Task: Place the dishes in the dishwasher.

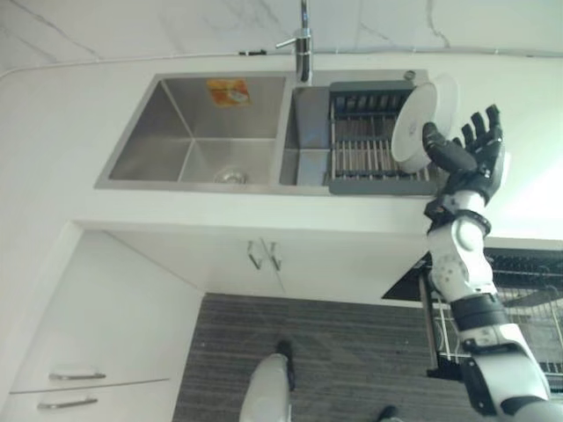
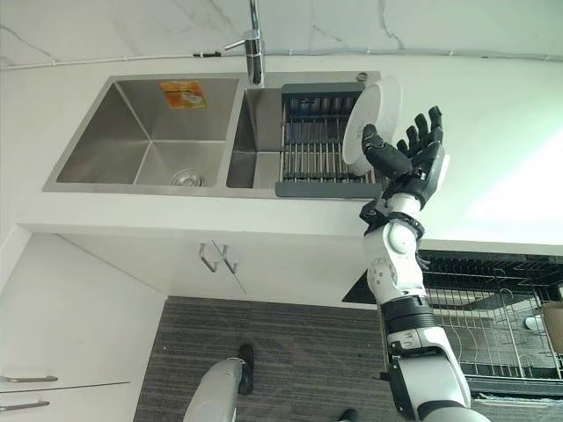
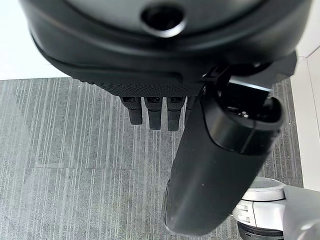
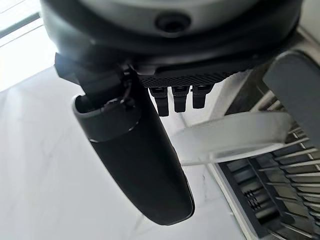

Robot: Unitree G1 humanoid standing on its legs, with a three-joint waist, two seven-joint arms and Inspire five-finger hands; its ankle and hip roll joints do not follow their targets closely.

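A white plate stands on edge at the right end of the dark dish rack in the sink's right basin. My right hand is raised beside it, open. The fingers stand straight at the plate's right rim, and the thumb reaches across the plate's lower front. In the right wrist view the plate shows edge-on between the thumb and the fingers. The dishwasher's wire rack is pulled out at the lower right. My left hand hangs open over the grey floor.
The left sink basin holds an orange sticker on its back wall. A faucet rises behind the sink. White cabinet doors sit under the counter, with drawers at the lower left. Small items lie in the dishwasher rack.
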